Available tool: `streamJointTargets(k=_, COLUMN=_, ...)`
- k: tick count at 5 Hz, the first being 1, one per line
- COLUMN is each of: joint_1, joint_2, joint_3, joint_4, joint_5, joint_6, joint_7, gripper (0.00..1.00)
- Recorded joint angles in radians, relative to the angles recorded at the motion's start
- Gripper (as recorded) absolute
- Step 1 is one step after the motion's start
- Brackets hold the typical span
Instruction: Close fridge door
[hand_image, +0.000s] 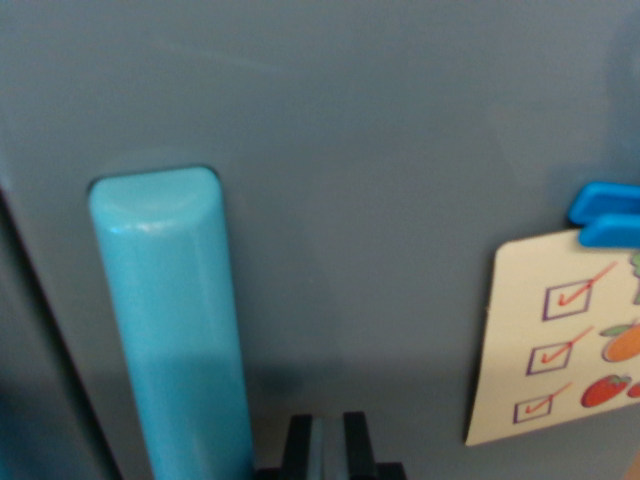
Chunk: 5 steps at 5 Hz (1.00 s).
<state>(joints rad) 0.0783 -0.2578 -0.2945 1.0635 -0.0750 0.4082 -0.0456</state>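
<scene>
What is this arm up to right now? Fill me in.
The wrist camera sits very close to a grey fridge door. The gripper shows only as dark fingertips at the bottom edge, up near the door panel just to the wrist view's right of the turquoise handle; whether it touches the door cannot be told. It holds nothing visible. A checklist card with fruit pictures hangs under a blue clip. A dark seam runs along the door's edge on the wrist view's left.
</scene>
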Motion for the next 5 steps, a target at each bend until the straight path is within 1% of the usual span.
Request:
streamJointTargets(k=1, joint_1=0.0000, joint_2=0.014, joint_3=0.000, joint_4=0.009, joint_5=0.0000, joint_6=0.000, joint_7=0.000, gripper=1.00)
streamJointTargets(k=2, joint_1=0.0000, joint_2=0.014, joint_3=0.000, joint_4=0.009, joint_5=0.0000, joint_6=0.000, joint_7=0.000, gripper=1.00)
streamJointTargets(k=3, joint_1=0.0000, joint_2=0.017, joint_3=0.005, joint_4=0.012, joint_5=0.0000, joint_6=0.000, joint_7=0.000, gripper=1.00)
streamJointTargets(k=4, joint_1=0.0000, joint_2=0.017, joint_3=0.005, joint_4=0.012, joint_5=0.0000, joint_6=0.000, joint_7=0.000, gripper=1.00)
streamJointTargets(k=5, joint_1=0.0000, joint_2=0.025, joint_3=0.008, joint_4=0.024, joint_5=0.0000, joint_6=0.000, joint_7=0.000, gripper=1.00)
